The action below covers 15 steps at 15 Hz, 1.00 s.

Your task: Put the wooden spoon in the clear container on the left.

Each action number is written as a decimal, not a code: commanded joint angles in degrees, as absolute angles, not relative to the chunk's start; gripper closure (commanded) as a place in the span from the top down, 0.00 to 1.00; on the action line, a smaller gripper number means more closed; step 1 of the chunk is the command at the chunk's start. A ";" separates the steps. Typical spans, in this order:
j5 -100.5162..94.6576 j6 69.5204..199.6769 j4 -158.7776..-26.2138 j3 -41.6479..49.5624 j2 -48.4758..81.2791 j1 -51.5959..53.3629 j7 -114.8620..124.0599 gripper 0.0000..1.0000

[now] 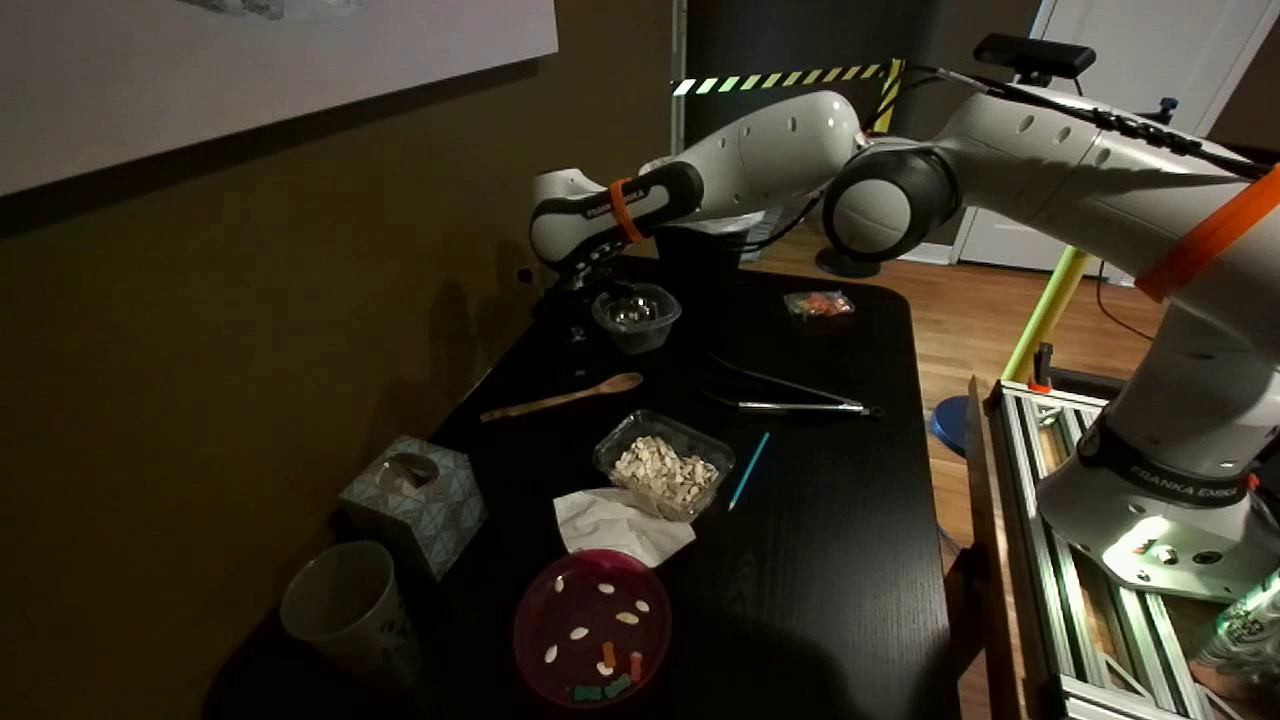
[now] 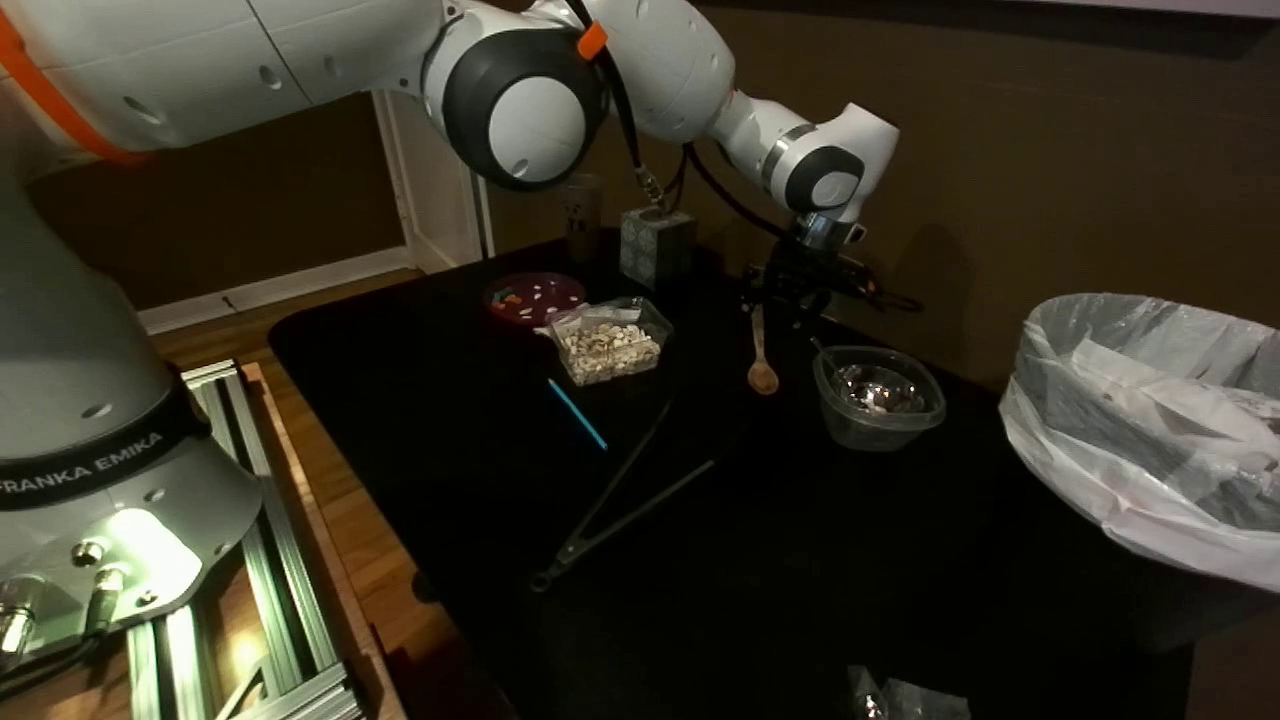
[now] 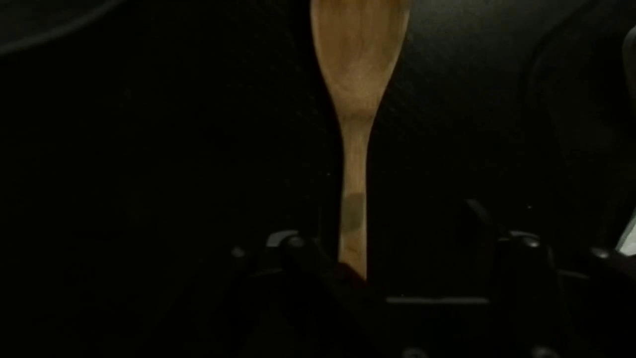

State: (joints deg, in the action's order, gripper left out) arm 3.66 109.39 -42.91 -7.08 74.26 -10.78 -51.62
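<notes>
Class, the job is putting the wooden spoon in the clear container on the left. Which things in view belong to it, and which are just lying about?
For the job:
spoon
tool
tray or tub ("left" depends on viewpoint)

Lying about:
tongs
pencil
plate
napkin
tissue box
cup
packet
bin
metal utensil

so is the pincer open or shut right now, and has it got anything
Pincer: open, holding nothing; the wooden spoon lies ungripped.
</notes>
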 commanded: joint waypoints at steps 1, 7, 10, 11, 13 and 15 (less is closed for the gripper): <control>1.87 116.16 -47.59 -6.67 73.27 -9.30 -55.38 1.00; 2.16 114.51 -44.45 -6.12 75.21 -9.20 -53.01 1.00; 2.69 113.68 -44.92 -6.21 75.41 -9.50 -52.65 1.00; 2.73 114.12 -44.91 -6.26 75.73 -9.50 -52.82 1.00; 2.73 114.69 -44.68 -6.26 76.34 -9.53 -53.11 1.00; 2.65 115.53 -44.02 -6.17 77.23 -9.54 -53.38 1.00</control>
